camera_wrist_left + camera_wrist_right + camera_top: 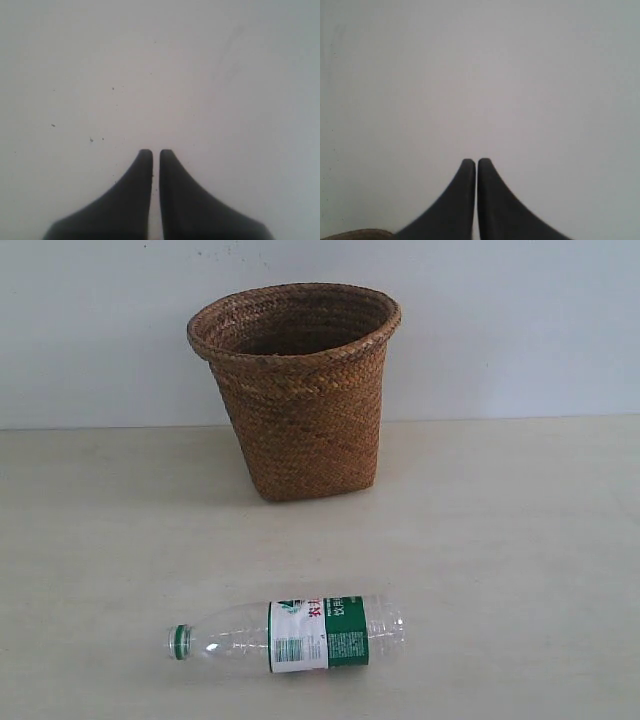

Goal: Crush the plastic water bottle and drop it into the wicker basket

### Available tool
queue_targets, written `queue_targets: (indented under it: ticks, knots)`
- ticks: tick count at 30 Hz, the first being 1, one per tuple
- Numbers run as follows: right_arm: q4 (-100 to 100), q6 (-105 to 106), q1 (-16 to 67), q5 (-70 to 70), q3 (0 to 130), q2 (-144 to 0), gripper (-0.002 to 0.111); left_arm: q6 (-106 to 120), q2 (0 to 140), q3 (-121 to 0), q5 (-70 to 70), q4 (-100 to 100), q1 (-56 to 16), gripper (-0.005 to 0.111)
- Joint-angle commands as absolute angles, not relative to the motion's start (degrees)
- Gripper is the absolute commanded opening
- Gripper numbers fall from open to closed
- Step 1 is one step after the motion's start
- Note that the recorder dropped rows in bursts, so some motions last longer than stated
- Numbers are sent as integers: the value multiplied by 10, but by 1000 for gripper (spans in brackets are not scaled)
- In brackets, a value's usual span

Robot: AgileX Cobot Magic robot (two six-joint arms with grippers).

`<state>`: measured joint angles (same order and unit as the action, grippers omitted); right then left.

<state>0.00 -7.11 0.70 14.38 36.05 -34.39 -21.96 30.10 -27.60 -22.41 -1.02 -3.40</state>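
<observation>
While bottle (288, 635) lies before basket (295, 400) | label (318, 632) green-white, red characters — illegible | left, right jaws nearly touching

**A staged robot test bench, most likely a lab**

A pale, faintly wood-grained table (520, 540) runs back to a plain white wall (520, 330). On it are 2 props, set well apart: a wicker basket (300, 390) standing near the wall and a plastic water bottle (300, 635) lying on its side near the front. In the wrist views, the dark left gripper (156, 152) and right gripper (476, 161) each face a blank pale surface.
</observation>
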Motion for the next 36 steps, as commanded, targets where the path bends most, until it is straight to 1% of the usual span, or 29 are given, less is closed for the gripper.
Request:
queue_targets:
  ticks: [1, 4, 7, 13, 16, 17, 21, 22, 23, 25, 27, 29, 33, 36]
  knots:
    - [-33, -68, 5, 71, 440, -439, 0, -225, 423, -371, -126, 99, -32, 4]
    - [-74, -19, 5, -31, 494, -510, 0, -225, 518, -443, 5, 176, -32, 4]
    - [-74, 48, 5, -112, 529, -559, 0, -203, 577, -487, 101, 211, -32, 4]
    - [-60, 118, 5, -225, 581, -635, 0, -75, 637, -528, 223, 186, -32, 4]
    - [-18, 186, 5, -289, 611, -678, 0, 59, 667, -548, 302, 125, -32, 4]
    - [25, 241, 5, -330, 627, -703, 0, 142, 684, -557, 339, 58, -32, 4]
    - [163, 388, 5, -412, 654, -749, 0, 352, 714, -558, 385, -93, -32, 4]
    - [233, 449, 7, -445, 660, -767, 0, 444, 727, -558, 416, -162, -32, 4]
    - [262, 476, 12, -460, 663, -775, 0, 485, 734, -558, 430, -195, -32, 4]
    - [281, 515, 41, -480, 666, -792, 0, 557, 753, -558, 454, -257, -37, 4]
    - [281, 523, 105, -482, 670, -808, 0, 589, 777, -558, 469, -258, -64, 4]
    - [281, 532, 148, -484, 670, -826, 0, 618, 793, -558, 483, -255, -90, 4]
    - [281, 564, 212, -503, 670, -864, 0, 693, 825, -558, 505, -255, -128, 4]
    - [281, 586, 235, -514, 670, -884, 0, 722, 842, -558, 506, -261, -140, 4]
